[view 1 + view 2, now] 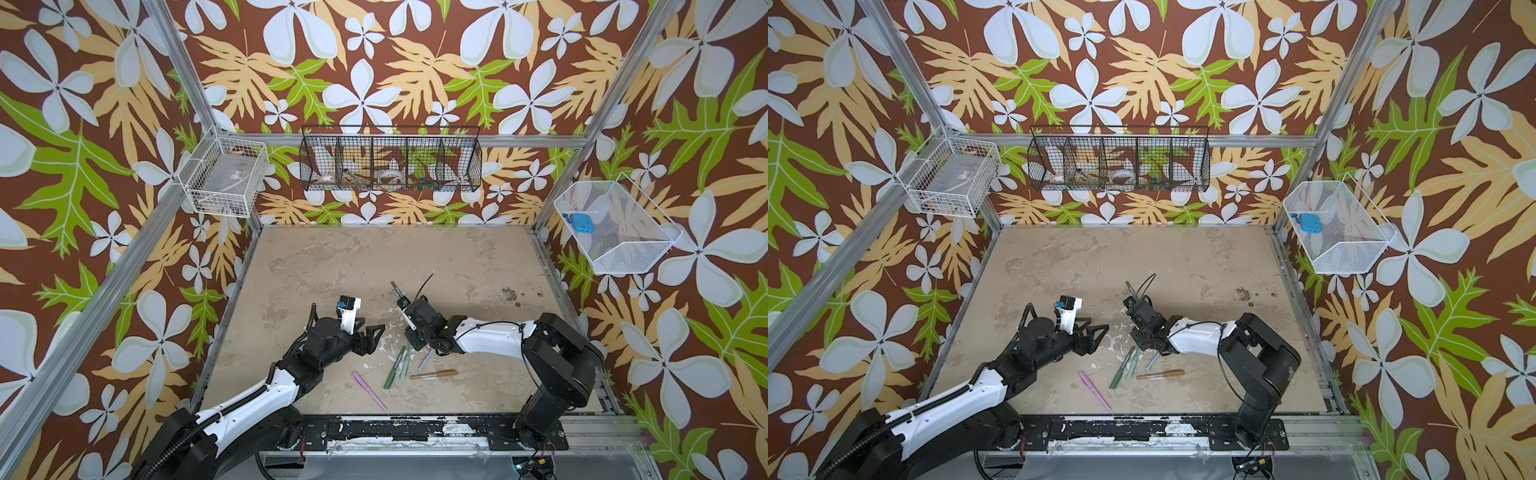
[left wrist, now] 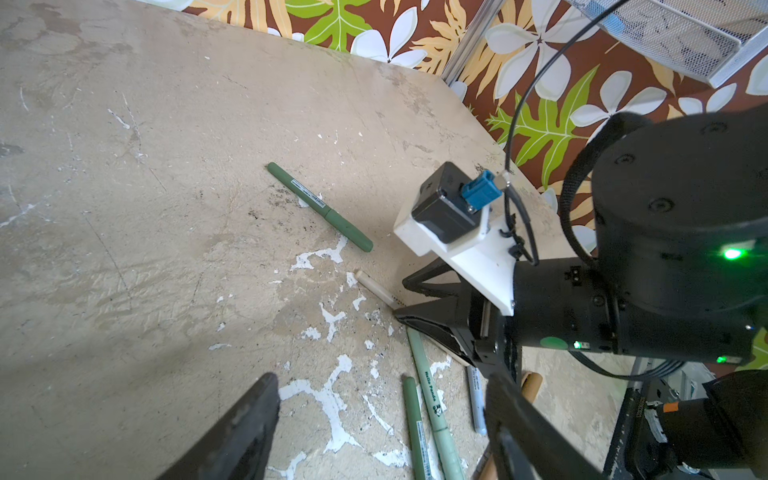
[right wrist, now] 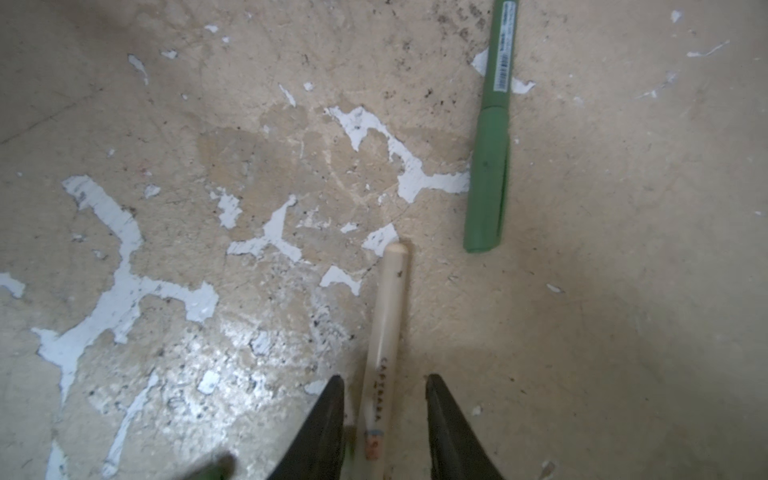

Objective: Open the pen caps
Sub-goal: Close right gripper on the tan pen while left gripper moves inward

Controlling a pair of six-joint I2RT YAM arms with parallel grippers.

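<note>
While the right gripper straddles a beige pen lying on the table (jaws apart, not yet pinching), the left gripper hangs spread wide, empty.

Scuffed beige tabletop under me, white flaked patches. On it lay 1 pink pen, a brown pen, a grey-blue pen, a dark green pen beside a light green pen, a beige pen, and a far green pen well apart.
</note>
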